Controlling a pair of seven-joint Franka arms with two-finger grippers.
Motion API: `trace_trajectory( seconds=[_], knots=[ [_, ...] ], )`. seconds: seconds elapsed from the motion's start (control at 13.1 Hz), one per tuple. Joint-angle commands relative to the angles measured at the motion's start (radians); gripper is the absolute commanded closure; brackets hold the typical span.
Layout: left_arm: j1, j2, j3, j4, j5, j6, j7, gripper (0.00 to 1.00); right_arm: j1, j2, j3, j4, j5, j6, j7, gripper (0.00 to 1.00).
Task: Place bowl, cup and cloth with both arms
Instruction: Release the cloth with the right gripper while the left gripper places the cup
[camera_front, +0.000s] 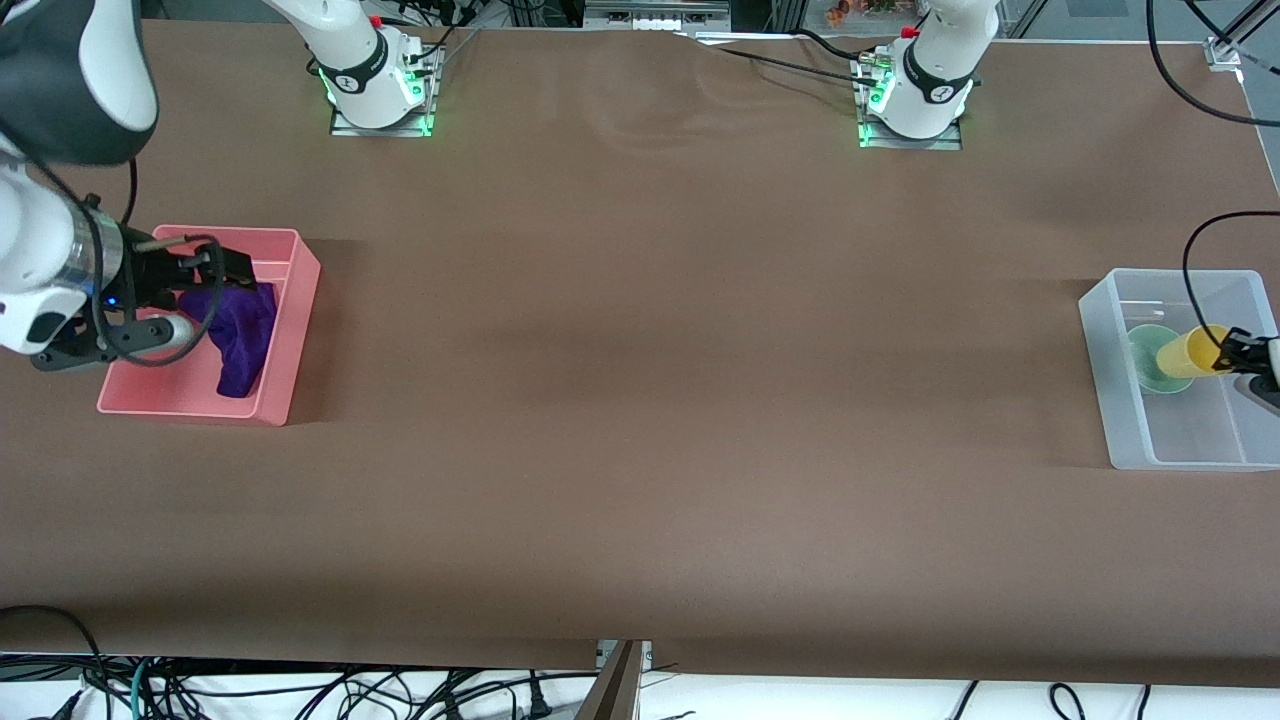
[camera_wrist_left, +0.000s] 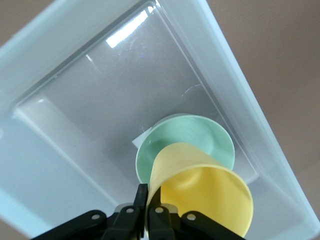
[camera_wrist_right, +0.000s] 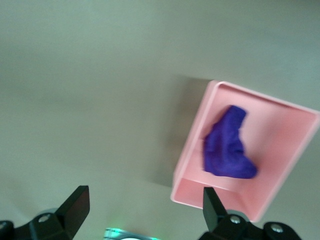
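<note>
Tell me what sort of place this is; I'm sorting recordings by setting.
Most likely a robotics lab bench. Two white arms are bolted along a brown-covered table, with loose cables at its edges. The left gripper holds a small yellow plastic cup over a clear plastic bin; the right gripper is open above a pink tray.

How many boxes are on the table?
2. A pink bin holding the purple cloth at the right arm's end; a clear bin holding the green bowl at the left arm's end.
</note>
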Motion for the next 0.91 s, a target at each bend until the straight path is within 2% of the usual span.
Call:
trace_trajectory(
  seconds=[0.0, 0.15, 0.3, 0.46, 0.61, 0.84],
  knots=[
    [-0.01, -0.024, -0.014, 0.011, 0.006, -0.009, 0.023, 0.0, -0.017, -0.094, 0.022, 0.006, -0.07, -0.02, 0.003, 0.0],
    [-0.016, -0.079, -0.026, 0.012, 0.006, -0.051, 0.022, 0.0, -0.021, -0.135, 0.002, 0.002, -0.024, -0.032, 0.01, 0.0],
    [-0.016, -0.14, -0.086, 0.02, 0.006, -0.142, 0.007, 0.0, -0.031, -0.135, -0.007, 0.008, -0.013, -0.055, 0.001, 0.0],
    [-0.016, -0.208, -0.173, 0.02, 0.006, -0.208, -0.053, 0.0, -0.03, -0.135, -0.007, 0.008, -0.011, -0.091, 0.023, 0.0],
    [-0.016, -0.268, -0.271, 0.029, 0.004, -0.306, -0.185, 0.0, -0.031, -0.135, -0.012, 0.008, 0.05, -0.101, 0.099, 0.0],
    [-0.016, -0.285, -0.446, 0.046, 0.004, -0.389, -0.456, 0.0, -0.028, -0.129, -0.01, 0.008, 0.045, -0.097, 0.112, 0.0]
  ],
)
